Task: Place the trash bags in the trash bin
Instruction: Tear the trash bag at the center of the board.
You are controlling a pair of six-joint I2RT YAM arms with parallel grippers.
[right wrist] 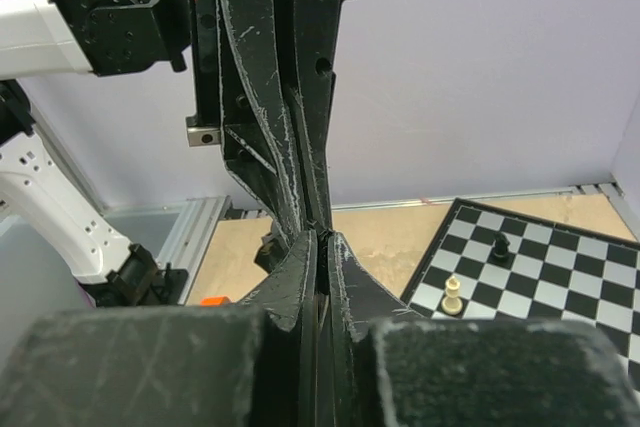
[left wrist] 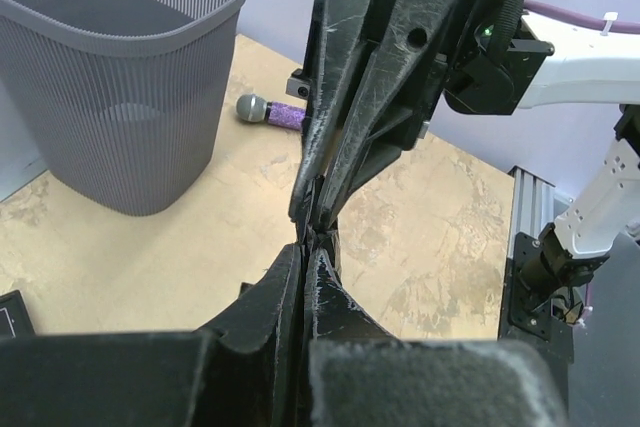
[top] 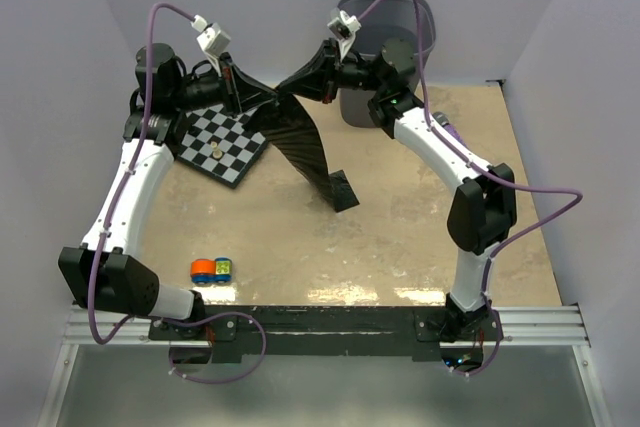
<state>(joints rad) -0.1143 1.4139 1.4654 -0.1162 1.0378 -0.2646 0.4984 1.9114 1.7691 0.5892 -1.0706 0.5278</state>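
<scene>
Table: one, tan top (top: 400, 237), everything stands on it.
Trash bin: one, grey mesh (top: 352, 105), upright at the far side, behind the right arm's wrist; nothing black shows inside it from the left wrist view (left wrist: 120, 137).
Trash bag: one that I can count (top: 305, 142), a black sheet held up off the table between the two arms, near the bin but outside it. Its long tail hangs down and ends in a folded bit resting on the tabletop.
Chessboard: one (top: 220, 142), far left, under the left arm's wrist.
Left gripper: (left wrist: 305, 247) jaws pinched tight on the bag's upper edge.
Right gripper: (right wrist: 320, 242) facing the left one tip to tip, jaws closed on the same edge, the plastic caught between them.
Microphone: one, purple (left wrist: 268, 110), lying on the table just beside the bin.
Small toys: two (top: 212, 269), orange and blue, touching, near the front left.
Chess pieces: two on the board, one black (right wrist: 500, 245), one white (right wrist: 452, 294).
</scene>
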